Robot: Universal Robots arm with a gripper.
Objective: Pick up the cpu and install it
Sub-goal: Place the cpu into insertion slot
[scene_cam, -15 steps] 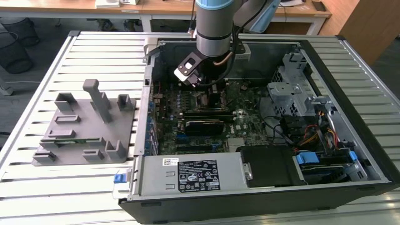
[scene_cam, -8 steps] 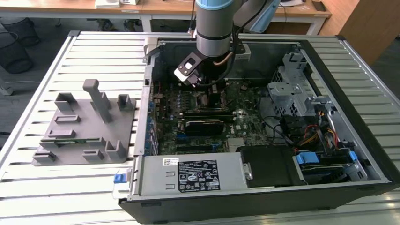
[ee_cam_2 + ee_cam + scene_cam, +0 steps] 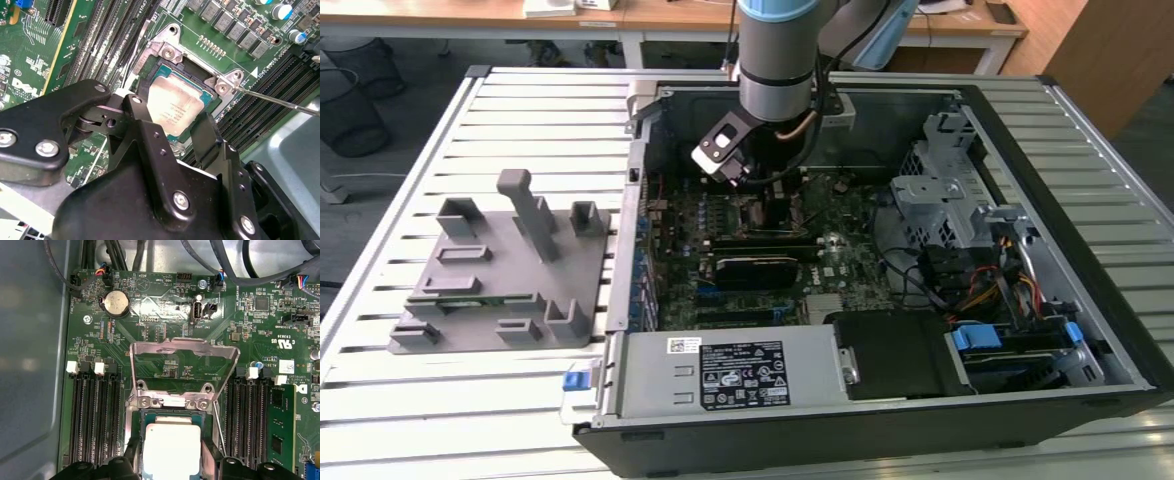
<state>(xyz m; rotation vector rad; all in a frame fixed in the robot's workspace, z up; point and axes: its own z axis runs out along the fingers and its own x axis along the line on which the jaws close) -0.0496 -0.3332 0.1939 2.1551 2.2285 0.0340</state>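
The jaws stand open, one finger beside each opposite edge of the cpu (image 3: 182,102), and do not grip it; the cpu lies in, or just over, the open socket (image 3: 148,66) on the motherboard (image 3: 150,315); whether it is fully seated cannot be told. A slight tilt or offset here could bend the socket's contacts; a finger could scrape the socket wall or catch the thin retention lever (image 3: 280,100) just beside it; the open load plate (image 3: 182,344) could drop onto the jaws.
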